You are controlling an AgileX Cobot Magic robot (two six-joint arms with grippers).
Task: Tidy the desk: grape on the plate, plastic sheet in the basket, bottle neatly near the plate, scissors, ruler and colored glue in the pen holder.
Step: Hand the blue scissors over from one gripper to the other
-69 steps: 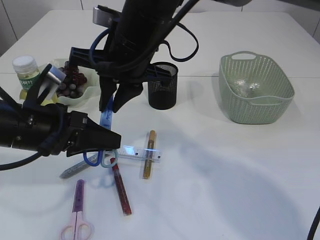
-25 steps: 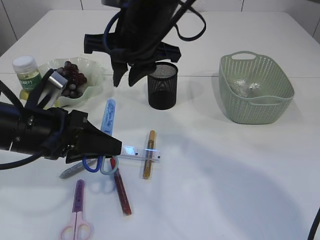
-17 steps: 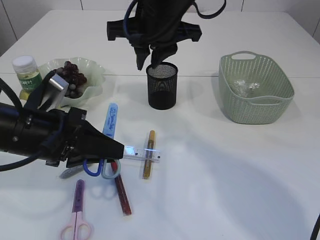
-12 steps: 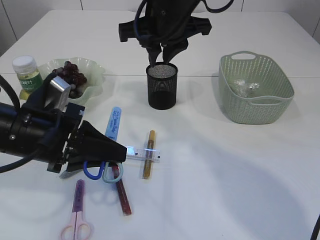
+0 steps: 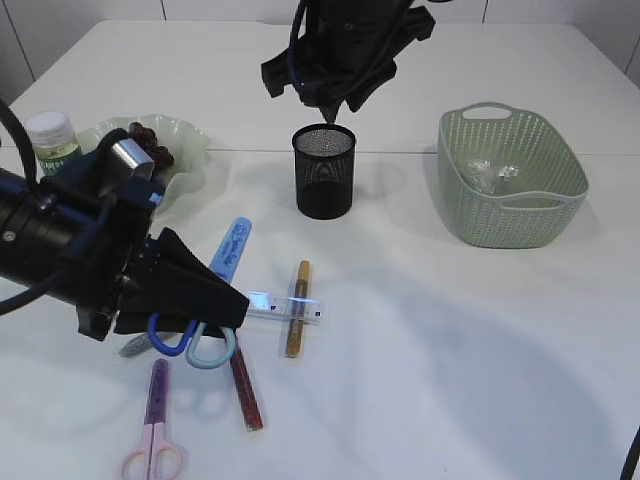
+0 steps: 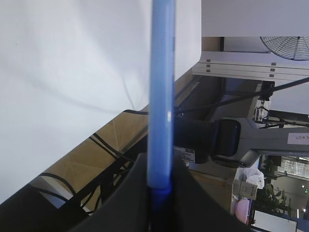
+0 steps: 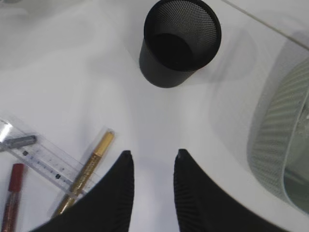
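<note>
White tabletop (image 5: pixel 450 350), black pen holder (image 5: pixel 324 170) upright below right fingers (image 7: pixel 116 193) spread and empty, left fingers (image 5: pixel 215 300) pinching blue scissors (image 5: pixel 228 252) by the covered blade, handles low, tip raised, transparent ruler (image 5: pixel 285 307) just beside, over gold glue (image 5: pixel 297 308)

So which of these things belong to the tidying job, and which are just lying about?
Job: blue scissors, pink scissors, ruler, gold glue, red glue, pen holder, basket, plastic sheet, plate, grapes, bottle.
Lying about: nothing visible; every item is named in the task.
</note>
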